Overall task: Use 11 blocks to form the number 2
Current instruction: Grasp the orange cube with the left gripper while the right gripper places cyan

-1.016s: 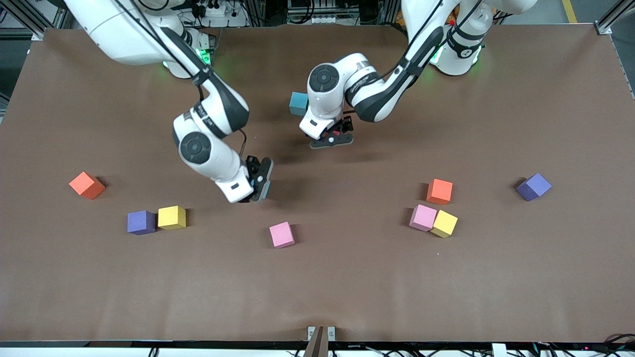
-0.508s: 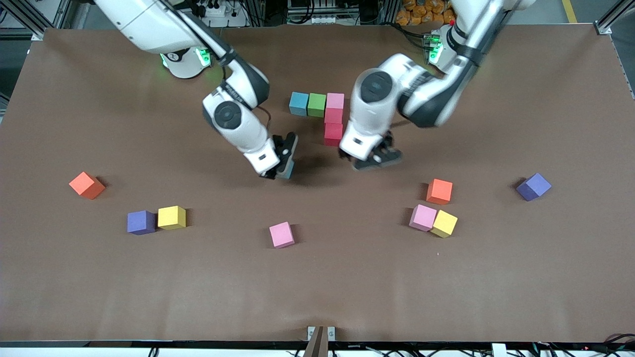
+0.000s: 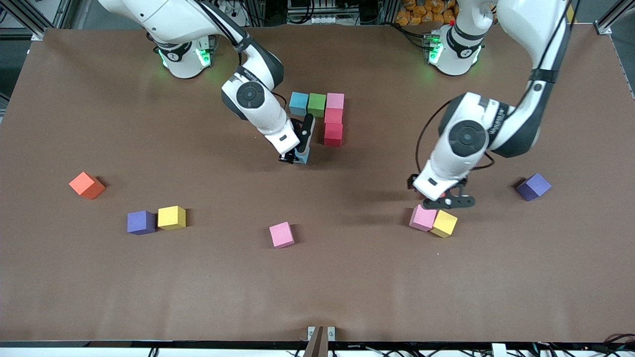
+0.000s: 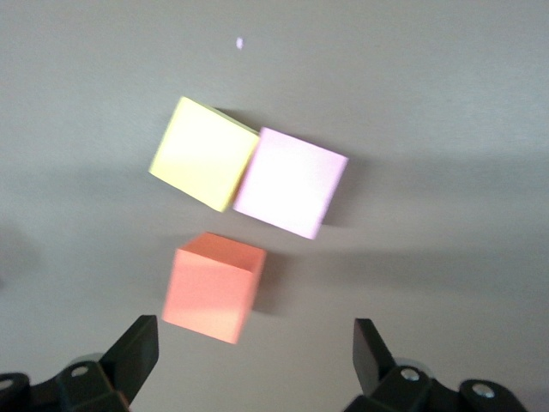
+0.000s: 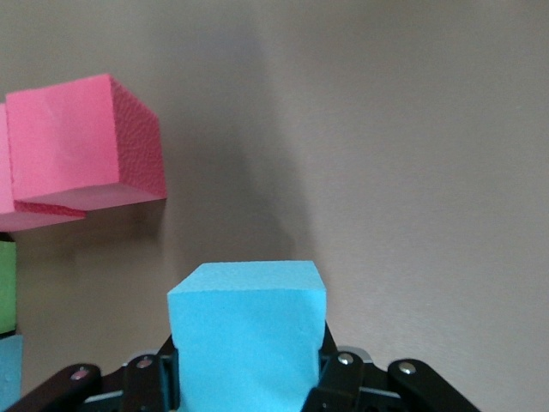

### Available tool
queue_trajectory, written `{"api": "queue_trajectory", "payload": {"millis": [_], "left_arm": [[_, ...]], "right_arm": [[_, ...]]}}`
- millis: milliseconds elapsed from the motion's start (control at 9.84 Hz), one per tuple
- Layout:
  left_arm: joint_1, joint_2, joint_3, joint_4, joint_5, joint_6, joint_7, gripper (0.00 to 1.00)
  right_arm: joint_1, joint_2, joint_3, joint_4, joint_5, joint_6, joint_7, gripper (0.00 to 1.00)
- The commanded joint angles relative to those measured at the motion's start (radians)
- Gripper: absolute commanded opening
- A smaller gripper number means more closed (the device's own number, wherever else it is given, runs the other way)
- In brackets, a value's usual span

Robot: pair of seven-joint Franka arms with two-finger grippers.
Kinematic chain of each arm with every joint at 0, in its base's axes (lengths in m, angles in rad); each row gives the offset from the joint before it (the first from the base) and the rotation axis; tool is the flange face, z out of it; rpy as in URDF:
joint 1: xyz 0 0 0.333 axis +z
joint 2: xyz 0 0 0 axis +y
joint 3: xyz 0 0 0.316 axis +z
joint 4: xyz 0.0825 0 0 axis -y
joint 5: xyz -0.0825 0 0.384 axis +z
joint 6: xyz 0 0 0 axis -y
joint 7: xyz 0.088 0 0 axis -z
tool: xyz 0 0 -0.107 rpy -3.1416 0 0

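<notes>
Pink and yellow cubes (image 3: 432,221) touch right of centre in the front view. Over them and an orange cube (image 4: 212,286) just farther off hangs the left gripper (image 3: 449,201), jaws spread wide around nothing. Farther still, the right gripper (image 3: 299,157) pinches a light blue cube (image 5: 247,332) beside the red cube (image 3: 333,134). That red cube ends the partly built 2 (image 3: 325,115), a blue-green-pink row with two red cubes below.
</notes>
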Motion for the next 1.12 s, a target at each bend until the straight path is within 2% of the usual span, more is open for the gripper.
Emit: {"api": "queue_trajectory", "payload": {"millis": [0,102,406,711,1016], "left_arm": [[0.006,0.016,0.03,-0.013,0.024,0.016,0.069,1.0],[0.023,0.037,0.032,-0.023,0.024,0.059,0.087,1.0],[0.043,0.069,0.038,-0.081,0.016,0.167,0.117,1.0],[0.043,0.094,0.052,-0.098,0.015,0.2,0.132,1.0],[0.043,0.082,0.052,-0.13,0.013,0.216,0.225,1.0]], "right_arm": [[0.127,-0.048,-0.102,-0.071,0.003,0.06,0.016,0.21],[0.167,-0.053,-0.125,-0.071,0.001,0.06,0.04,0.21],[0.203,-0.056,-0.127,-0.077,-0.007,0.06,0.056,0.21],[0.247,-0.062,-0.136,-0.077,-0.019,0.06,0.059,0.2],[0.299,-0.059,-0.177,-0.078,-0.02,0.06,0.08,0.2]]}}
